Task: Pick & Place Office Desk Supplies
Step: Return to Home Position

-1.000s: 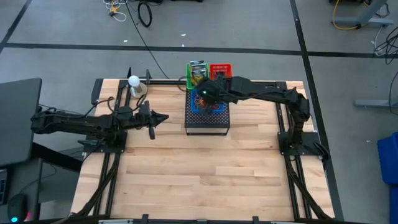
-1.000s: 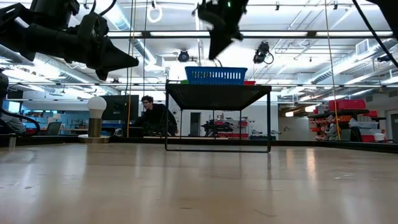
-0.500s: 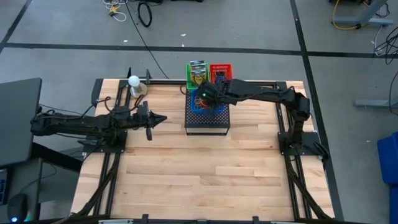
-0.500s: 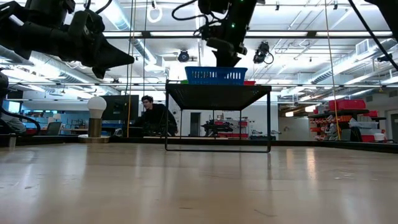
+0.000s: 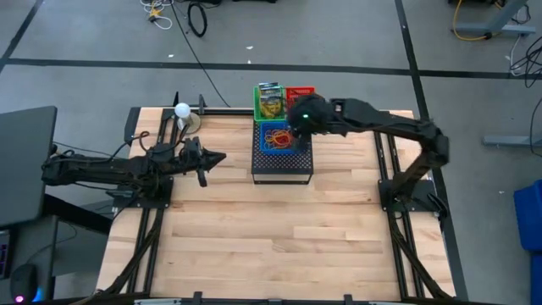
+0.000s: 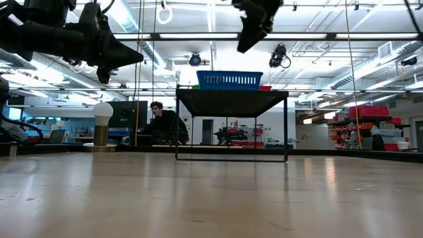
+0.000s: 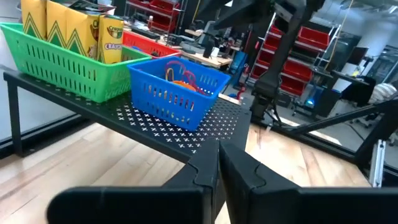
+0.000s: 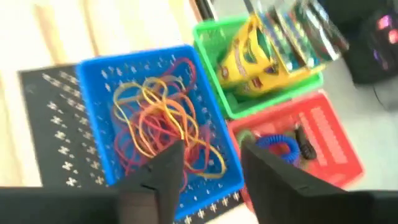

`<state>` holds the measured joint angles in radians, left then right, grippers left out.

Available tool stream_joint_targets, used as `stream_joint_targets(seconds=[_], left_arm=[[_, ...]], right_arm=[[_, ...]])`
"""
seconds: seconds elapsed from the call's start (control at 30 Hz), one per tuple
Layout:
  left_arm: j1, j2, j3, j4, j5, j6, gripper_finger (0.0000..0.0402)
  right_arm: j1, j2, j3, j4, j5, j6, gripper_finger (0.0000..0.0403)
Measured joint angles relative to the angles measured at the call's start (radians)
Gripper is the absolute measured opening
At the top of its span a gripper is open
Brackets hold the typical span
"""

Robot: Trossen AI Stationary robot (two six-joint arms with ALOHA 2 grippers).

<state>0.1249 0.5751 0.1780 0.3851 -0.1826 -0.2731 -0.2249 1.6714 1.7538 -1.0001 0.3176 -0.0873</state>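
Observation:
A blue basket [image 8: 149,124] holding tangled red, orange and yellow rubber bands [image 8: 155,127] sits on a black mesh stand [image 5: 282,165] at the table's far middle. Behind it stand a green basket [image 8: 261,62] with yellow crayon boxes [image 7: 74,31] and a red basket [image 8: 305,146] with a blue coil ring [image 8: 273,144]. My right gripper [image 8: 208,165] hovers open above the blue basket's far right corner, with nothing between its fingers. My left gripper [image 7: 219,168] is shut and empty, held level in the air to the left of the stand [image 5: 216,158].
A white bulb lamp [image 5: 182,110] stands at the table's far left corner. Bare wooden tabletop [image 5: 279,237] spreads in front of the stand. In the low view, a person [image 6: 165,122] sits in the room beyond the table.
My right gripper was shut and low over the blue basket. It has opened, risen and drawn back toward the table's far right. My left gripper has kept its place, still shut.

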Motion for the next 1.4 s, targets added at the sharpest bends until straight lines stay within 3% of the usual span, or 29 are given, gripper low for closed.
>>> stream_joint_targets(seconds=[0.27,0.47,0.57,0.77,0.87,0.97,1.17,1.4], left_arm=[[0.0,0.0,0.0,0.0,0.0,0.0,0.0024],[0.0,0.016,0.0,-0.002,0.0,0.002,0.0025],[0.001,0.016,0.0,-0.003,-0.003,0.044,0.0024],[0.001,0.016,0.0,-0.001,-0.01,0.163,0.0024],[0.001,0.016,0.0,0.015,-0.039,0.117,0.0024],[-0.001,0.011,0.0,0.014,-0.007,0.087,0.0024],[-0.002,-0.012,0.0,0.098,0.251,0.145,0.0024],[0.002,-0.088,0.0,0.043,0.261,0.161,0.0024]], right_arm=[[0.015,-0.345,-0.448,0.368,-0.152,-0.023,0.0013],[0.024,-0.616,-0.709,0.57,-0.157,0.046,0.0032],[0.024,-0.733,-0.807,0.64,-0.096,0.073,0.0036],[0.024,-0.893,-0.896,0.64,0.049,0.132,0.0036],[0.024,-0.948,-0.92,0.648,0.062,0.208,0.0036],[0.024,-0.985,-0.956,0.656,-0.013,0.131,0.0033],[0.025,-1.028,-1.146,0.904,-0.242,0.094,0.0006],[0.025,-1.134,-1.377,1.074,-0.318,0.16,0.0004]])
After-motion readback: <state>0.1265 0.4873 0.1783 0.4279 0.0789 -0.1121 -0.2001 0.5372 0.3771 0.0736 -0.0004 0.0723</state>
